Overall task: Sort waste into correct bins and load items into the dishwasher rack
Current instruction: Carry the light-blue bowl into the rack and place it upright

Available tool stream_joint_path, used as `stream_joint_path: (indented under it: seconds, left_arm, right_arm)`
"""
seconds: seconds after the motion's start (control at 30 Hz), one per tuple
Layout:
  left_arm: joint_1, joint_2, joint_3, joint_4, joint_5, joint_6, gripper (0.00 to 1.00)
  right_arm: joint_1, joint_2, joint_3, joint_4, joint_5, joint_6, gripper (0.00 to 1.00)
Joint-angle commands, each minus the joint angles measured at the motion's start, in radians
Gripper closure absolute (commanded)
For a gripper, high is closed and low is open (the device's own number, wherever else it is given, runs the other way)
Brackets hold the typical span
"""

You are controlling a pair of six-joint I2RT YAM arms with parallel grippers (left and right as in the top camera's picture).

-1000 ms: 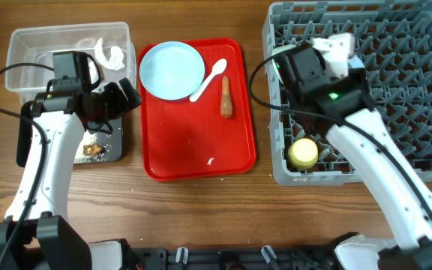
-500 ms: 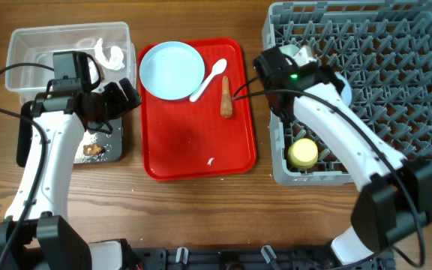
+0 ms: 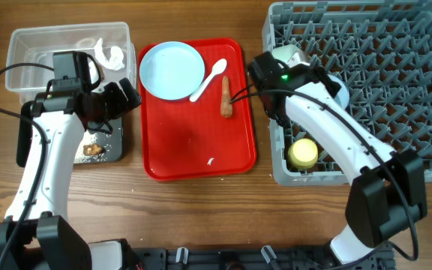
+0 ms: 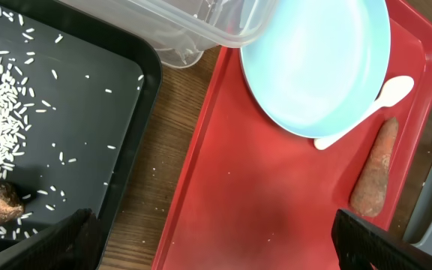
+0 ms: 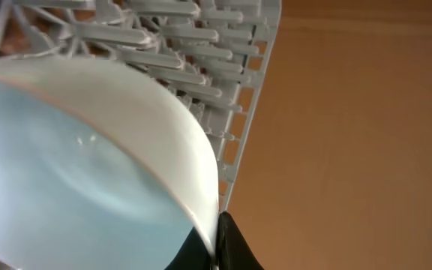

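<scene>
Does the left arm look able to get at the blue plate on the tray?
Probably yes. The left claw is open beside the red tray, the plate lies uncovered, and the right claw, gripping a bowl, is over the rack.

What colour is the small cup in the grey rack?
The small cup is yellow; clearest in overhead view.

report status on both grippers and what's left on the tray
Left gripper open, between black bin and red tray. Right gripper shut on bowl at rack. Plate, spoon, carrot stick on tray.
</scene>
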Motion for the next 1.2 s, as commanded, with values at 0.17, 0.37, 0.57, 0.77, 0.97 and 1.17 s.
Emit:
stream_joint_path:
  seconds: [0.17, 0.37, 0.57, 0.77, 0.97, 1.17]
  left_arm:
    - [0.006, -0.011, 0.018, 0.003, -0.002, 0.002, 0.00]
    - [0.006, -0.011, 0.018, 0.003, -0.002, 0.002, 0.00]
    - [0.006, -0.011, 0.018, 0.003, -0.002, 0.002, 0.00]
    - [0.006, -0.011, 0.018, 0.003, -0.002, 0.002, 0.00]
    - [0.006, -0.011, 0.018, 0.003, -0.002, 0.002, 0.00]
    - [0.006, -0.011, 0.018, 0.003, -0.002, 0.002, 0.00]
  right_arm:
    - [0.063, 0.042, -0.005, -0.012, -0.133, -0.009, 0.94]
    - [0.061, 0.042, -0.005, -0.015, -0.079, -0.009, 0.95]
    - [0.056, 0.042, -0.005, -0.027, 0.167, -0.010, 0.95]
    - [0.053, 0.042, -0.005, -0.025, 0.195, -0.014, 0.96]
    - [0.047, 0.042, -0.005, 0.040, 0.171, -0.014, 0.96]
    - [0.048, 0.042, -0.005, 0.056, 0.108, -0.036, 0.96]
